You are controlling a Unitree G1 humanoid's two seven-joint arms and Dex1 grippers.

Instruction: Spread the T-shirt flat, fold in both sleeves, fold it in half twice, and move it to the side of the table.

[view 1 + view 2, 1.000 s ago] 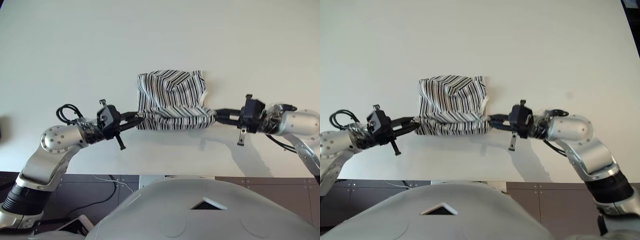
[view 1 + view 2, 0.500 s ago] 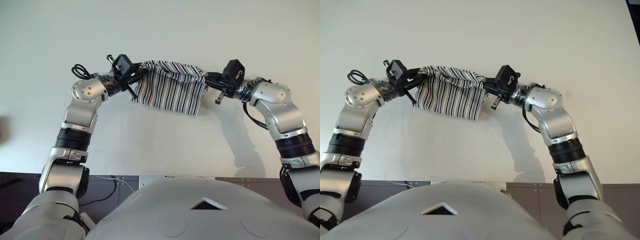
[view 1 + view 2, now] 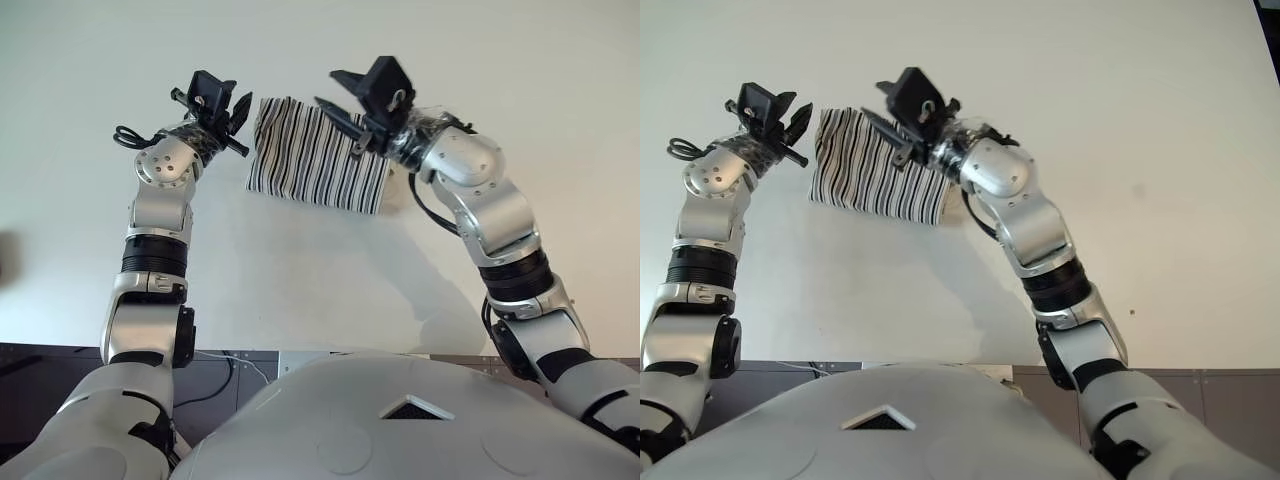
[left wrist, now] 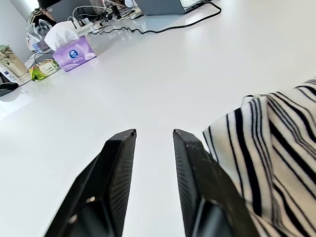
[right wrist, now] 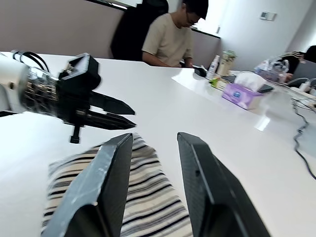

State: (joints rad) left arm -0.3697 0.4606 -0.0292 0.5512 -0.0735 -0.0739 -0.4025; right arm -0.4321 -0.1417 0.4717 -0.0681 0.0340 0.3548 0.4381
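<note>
The black-and-white striped T-shirt (image 3: 318, 158) lies folded into a small rectangle on the white table (image 3: 300, 290), far out and to the left. My left gripper (image 3: 240, 110) is open with nothing in it, just off the shirt's left edge; its wrist view shows the striped cloth (image 4: 276, 148) beside one finger. My right gripper (image 3: 325, 87) is open too and held a little above the shirt's far edge, with the striped cloth (image 5: 143, 207) below its fingers. The left gripper (image 5: 132, 117) also shows in the right wrist view, across the shirt.
A purple tissue box (image 4: 73, 49), bottles and cables stand on the far part of the table, well beyond the shirt. The table's front edge (image 3: 300, 348) runs close to me. Bare tabletop stretches to the right of the shirt.
Both grippers lifted the shirt from near the front edge, carried it away and to the left, then let go. It now lies flat and both grippers have opened.
</note>
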